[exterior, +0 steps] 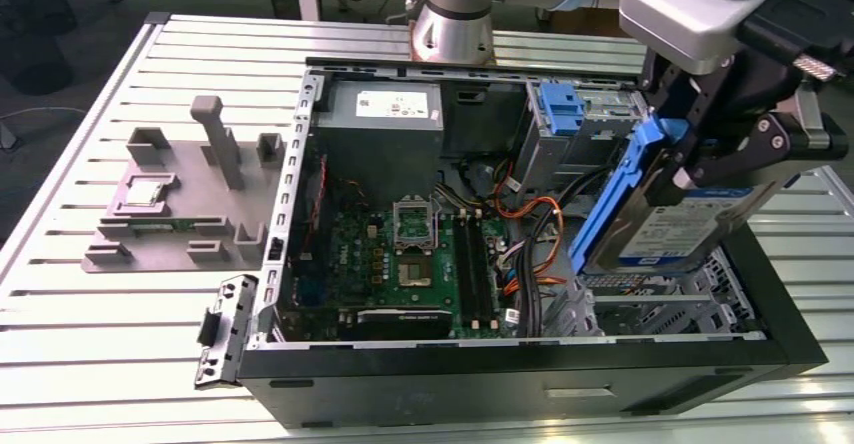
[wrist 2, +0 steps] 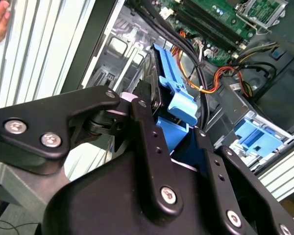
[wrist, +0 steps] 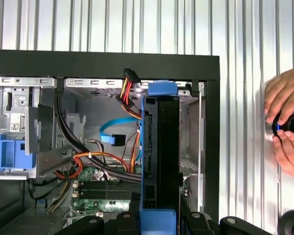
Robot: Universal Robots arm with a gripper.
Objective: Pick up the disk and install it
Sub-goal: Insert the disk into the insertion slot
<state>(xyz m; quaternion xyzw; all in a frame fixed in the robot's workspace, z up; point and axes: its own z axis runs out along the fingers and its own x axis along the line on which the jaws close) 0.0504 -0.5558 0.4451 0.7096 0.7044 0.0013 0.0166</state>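
Holding the disk point(exterior: 674, 229) on its edge, we see the gripper point(exterior: 707, 159), fingers clamped on it, over the open computer case point(exterior: 534, 366).

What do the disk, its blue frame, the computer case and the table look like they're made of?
The disk looks like bare silvery metal with a paper-like label; its frame is glossy blue, likely moulded plastic. The case seems black painted sheet metal, matte. The table looks like brushed aluminium, with ribbed slats.
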